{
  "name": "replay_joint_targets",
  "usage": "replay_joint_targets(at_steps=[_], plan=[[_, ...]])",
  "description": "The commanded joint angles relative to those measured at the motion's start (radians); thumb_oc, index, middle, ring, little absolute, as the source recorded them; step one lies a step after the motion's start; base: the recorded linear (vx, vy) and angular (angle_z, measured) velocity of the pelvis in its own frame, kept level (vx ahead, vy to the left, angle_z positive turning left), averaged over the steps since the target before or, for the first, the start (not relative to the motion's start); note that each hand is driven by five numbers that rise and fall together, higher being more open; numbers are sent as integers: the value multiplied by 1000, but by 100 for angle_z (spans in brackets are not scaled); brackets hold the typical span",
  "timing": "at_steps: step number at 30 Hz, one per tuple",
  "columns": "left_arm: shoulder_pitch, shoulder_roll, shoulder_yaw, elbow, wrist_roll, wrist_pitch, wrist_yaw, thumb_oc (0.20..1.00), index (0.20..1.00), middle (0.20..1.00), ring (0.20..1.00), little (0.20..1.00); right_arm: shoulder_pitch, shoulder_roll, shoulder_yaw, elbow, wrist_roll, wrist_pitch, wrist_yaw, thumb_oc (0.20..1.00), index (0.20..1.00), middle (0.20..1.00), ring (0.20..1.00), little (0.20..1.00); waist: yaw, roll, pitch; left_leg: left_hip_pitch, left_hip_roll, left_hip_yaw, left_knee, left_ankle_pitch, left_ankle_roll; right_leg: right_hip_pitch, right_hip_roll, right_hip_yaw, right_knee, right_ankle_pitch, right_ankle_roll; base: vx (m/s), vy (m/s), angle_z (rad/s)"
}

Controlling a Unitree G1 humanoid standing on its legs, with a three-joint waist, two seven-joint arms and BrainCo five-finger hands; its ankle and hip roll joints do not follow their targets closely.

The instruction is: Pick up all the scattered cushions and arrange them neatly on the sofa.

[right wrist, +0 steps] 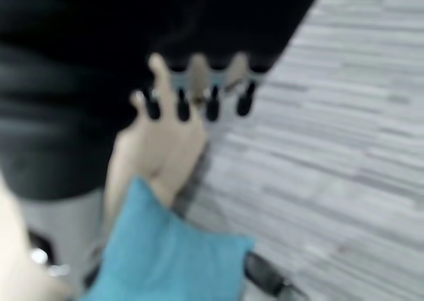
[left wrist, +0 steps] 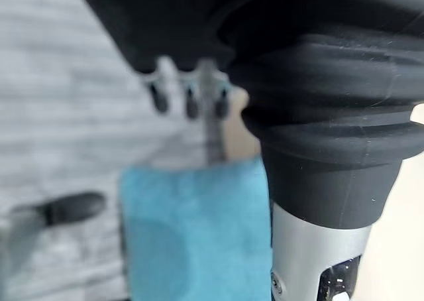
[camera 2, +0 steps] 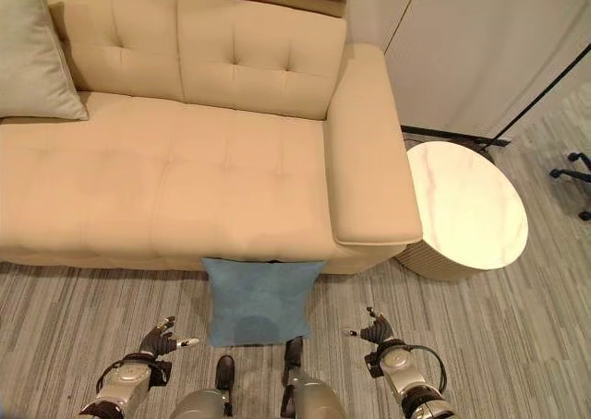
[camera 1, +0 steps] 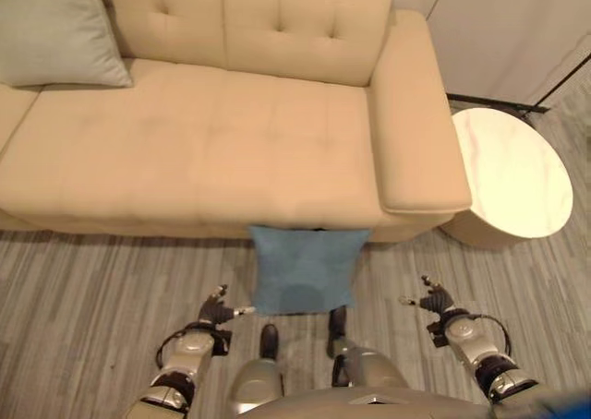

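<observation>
Fingers (camera 1: 218, 298) of left hand (camera 1: 214, 314) spread and relaxed, holding nothing; hand low over the striped grey floor (camera 1: 83, 299), just left of the blue cushion (camera 1: 303, 268). Pale grey-green cushion (camera 1: 57, 31) sits upright in the far left corner of the beige sofa (camera 1: 212, 142), against the backrest. Blue cushion lies on the floor, its top edge touching the sofa's front, between the two hands. Right hand (camera 1: 432, 301) near the cushion's right side, apart from it, fingers likewise spread, empty. Round white marble-topped side table (camera 1: 511, 172) stands just beside the sofa's right armrest.
</observation>
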Motion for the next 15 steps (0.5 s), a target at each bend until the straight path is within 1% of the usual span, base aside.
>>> replay_joint_targets(at_steps=[1,4,10,13,15], plan=[[-5,7,0,51,-5,-30,2,1000,1000,1000,1000,1000,-17,-37,9,-17,-5,-22,-10,1000,1000,1000,1000,1000,17,-9,-35,-47,-42,-63,86,-75,-54,58,-35,-2,39,-72,45,23,-53,-6],[-11,5,15,61,-16,-31,6,1000,1000,1000,1000,1000,-25,-37,11,-7,3,-23,-11,1000,1000,1000,1000,1000,25,-9,-42,-55,-30,-56,76,-68,-64,54,-32,-7,-4,-58,46,24,-82,-1],[-34,13,19,36,-31,-39,24,1000,1000,1000,1000,1000,-36,-54,14,-68,18,-26,-19,1000,1000,1000,1000,1000,23,-9,-13,-101,-28,-57,93,-61,-71,33,-36,-8,-32,-46,38,-21,-58,6],[-65,18,20,-4,-69,-52,44,1000,1000,1000,1000,1000,-62,-64,15,-99,36,-33,-32,1000,1000,1000,1000,1000,20,-1,28,-153,-27,-61,119,-54,-75,-16,-39,-16,-12,-48,31,-109,-39,5],[-99,27,23,-42,-113,-69,68,1000,1000,1000,1000,1000,-92,-73,10,-131,58,-42,-46,1000,1000,1000,1000,1000,18,6,63,-214,-27,-65,149,-47,-81,-78,-46,-24,28,-52,25,-170,-38,14]])
